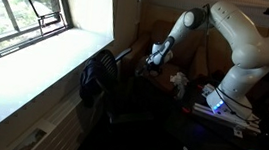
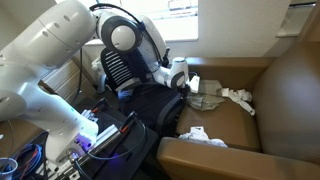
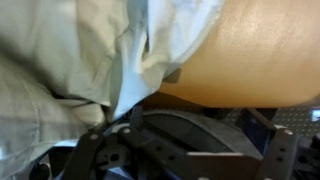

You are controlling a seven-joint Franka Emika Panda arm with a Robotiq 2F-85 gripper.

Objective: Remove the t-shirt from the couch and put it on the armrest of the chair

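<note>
The t-shirt (image 2: 207, 97) lies crumpled on the seat of the couch (image 2: 285, 90), toward the far end of the cushion. In the wrist view its pale beige-grey folds fill the upper left, with bare brown upholstery beside them. I judge it light, limp and easy to bunch. It will sag and trail from wherever I hold it, and a thin single layer could slip out of a shallow pinch. The best hold looks like the raised ridge of folds at the edge nearest me, where several layers stack up, rather than a flat stretch pressed against the cushion.

My jaws are spread wide with nothing between them, poised right at that near edge. Whether a tip already brushes the cloth I cannot tell.

Further out, a smaller white cloth (image 2: 200, 135) sits on the same seat, apart from the shirt and closer to the couch's padded arm. I should leave it alone. The black chair (image 2: 125, 68) stands just beside the couch, and its slim dark armrest (image 1: 123, 55) is narrow. I expect the shirt must be draped across it with cloth hanging on both sides, or it will slide off.
</note>
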